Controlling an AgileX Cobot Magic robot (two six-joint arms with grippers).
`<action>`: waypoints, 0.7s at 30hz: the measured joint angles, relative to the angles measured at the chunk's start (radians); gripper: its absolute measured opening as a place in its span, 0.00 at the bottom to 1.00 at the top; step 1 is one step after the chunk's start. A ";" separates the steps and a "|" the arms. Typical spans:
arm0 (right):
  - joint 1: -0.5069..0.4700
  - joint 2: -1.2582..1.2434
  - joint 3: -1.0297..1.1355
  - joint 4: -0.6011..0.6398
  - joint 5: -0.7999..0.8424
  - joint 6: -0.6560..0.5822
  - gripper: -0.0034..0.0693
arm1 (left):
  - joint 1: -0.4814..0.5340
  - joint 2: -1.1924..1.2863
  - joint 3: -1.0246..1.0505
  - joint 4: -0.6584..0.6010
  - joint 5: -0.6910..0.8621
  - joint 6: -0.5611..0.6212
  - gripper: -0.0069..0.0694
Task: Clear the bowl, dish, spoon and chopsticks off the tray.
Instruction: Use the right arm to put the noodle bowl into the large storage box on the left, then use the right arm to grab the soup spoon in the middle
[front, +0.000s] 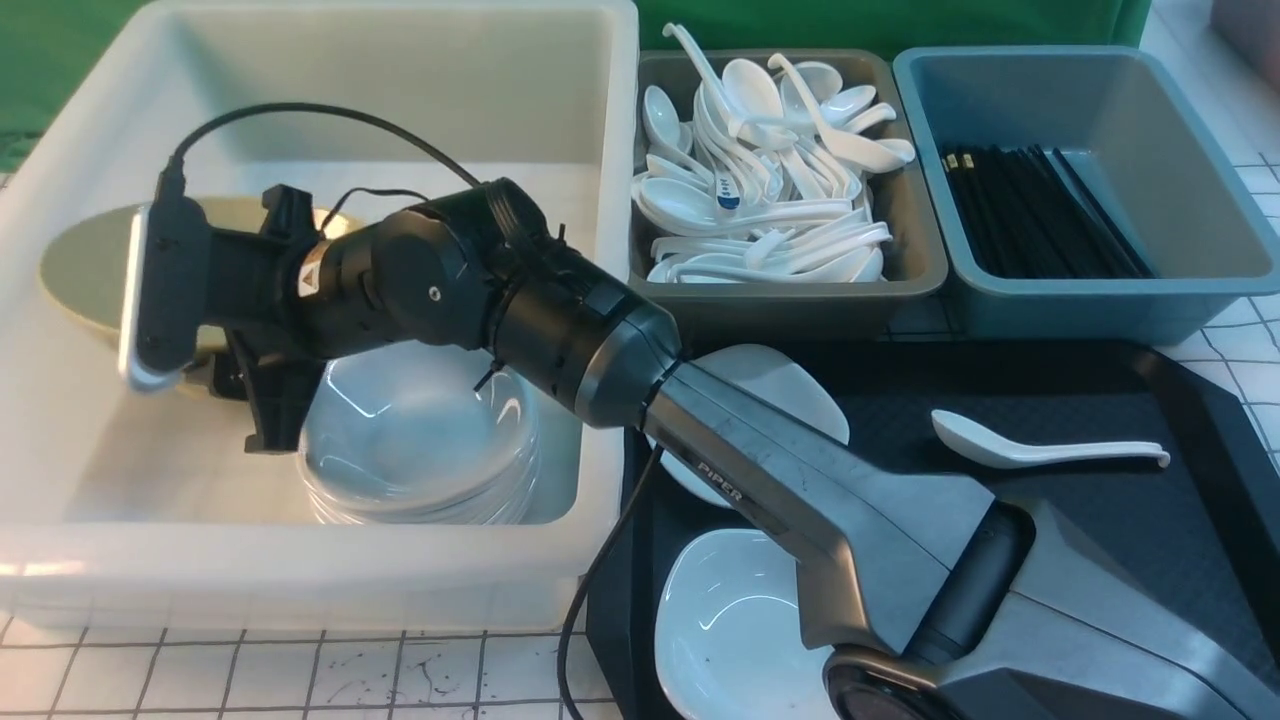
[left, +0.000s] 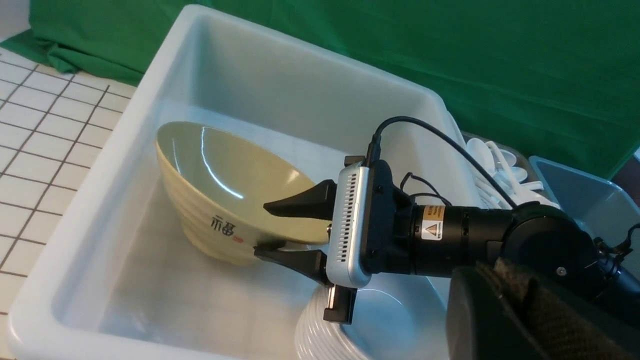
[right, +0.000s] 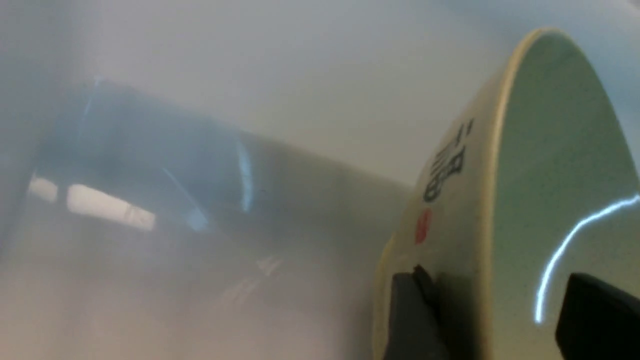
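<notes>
The mustard-yellow bowl (front: 85, 270) (left: 225, 185) (right: 550, 175) lies tilted inside the white bin (front: 620, 200). My right gripper (left: 261, 227) (right: 495, 295) is open astride its rim. One finger is against the outer wall, and the other is inside, clear of the inner wall. My left gripper (left: 480, 272) is shut and empty, above the bin's near side. On the black tray (front: 1100, 520) lie a white spoon (front: 1030, 448) and two white dishes (front: 730, 620) (front: 790, 400), partly hidden by the right arm. No chopsticks show on the tray.
A stack of white dishes (front: 420, 440) (left: 390, 320) stands in the white bin, right beside the bowl. Behind the tray stand a grey bin of white spoons (front: 770, 170) and a blue bin (front: 1180, 120) holding black chopsticks (front: 1040, 215).
</notes>
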 joint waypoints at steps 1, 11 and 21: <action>0.003 -0.004 0.000 -0.004 0.005 0.001 0.59 | 0.000 0.000 0.000 0.000 -0.001 0.000 0.09; 0.015 -0.185 -0.002 -0.110 0.295 0.166 0.59 | 0.000 0.000 0.000 -0.019 -0.024 0.000 0.09; 0.015 -0.384 -0.008 -0.338 0.542 0.455 0.39 | 0.000 0.048 0.000 -0.256 -0.076 0.166 0.09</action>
